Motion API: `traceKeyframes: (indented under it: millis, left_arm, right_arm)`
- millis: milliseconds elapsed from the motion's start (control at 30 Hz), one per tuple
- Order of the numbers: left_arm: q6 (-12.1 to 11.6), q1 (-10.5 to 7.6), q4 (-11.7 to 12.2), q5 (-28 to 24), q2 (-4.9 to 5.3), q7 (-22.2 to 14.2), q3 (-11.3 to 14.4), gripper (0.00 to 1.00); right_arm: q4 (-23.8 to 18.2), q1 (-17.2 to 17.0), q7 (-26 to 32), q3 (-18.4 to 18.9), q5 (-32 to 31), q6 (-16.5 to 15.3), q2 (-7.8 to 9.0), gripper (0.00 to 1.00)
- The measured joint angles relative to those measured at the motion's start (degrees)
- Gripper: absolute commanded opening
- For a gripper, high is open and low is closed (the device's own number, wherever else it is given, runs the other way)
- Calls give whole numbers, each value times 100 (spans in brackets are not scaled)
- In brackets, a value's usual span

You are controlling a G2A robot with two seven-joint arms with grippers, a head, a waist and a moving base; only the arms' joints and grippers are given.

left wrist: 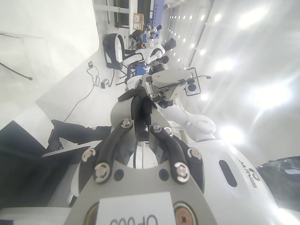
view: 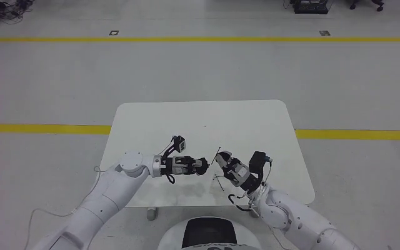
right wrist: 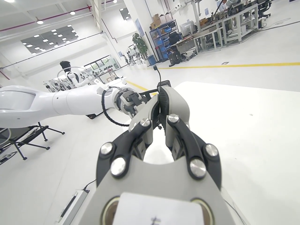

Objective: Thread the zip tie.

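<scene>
Right jaws tight on zip tie (right wrist: 159,76)

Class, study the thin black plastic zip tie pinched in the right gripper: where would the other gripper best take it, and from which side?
Likely the zip tie's bare stretch beyond the right gripper, under its small end block. Thin and free there, it suits the left gripper closing across it from its own side.
</scene>
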Motion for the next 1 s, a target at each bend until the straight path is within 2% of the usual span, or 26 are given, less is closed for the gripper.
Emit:
traceKeyframes:
  millis: [1000]
  left_arm:
    - [-9, -54, 43, -91, 16, -75, 89, 0]
  right_arm:
    - [135, 228, -60, -292, 112, 0, 18, 0]
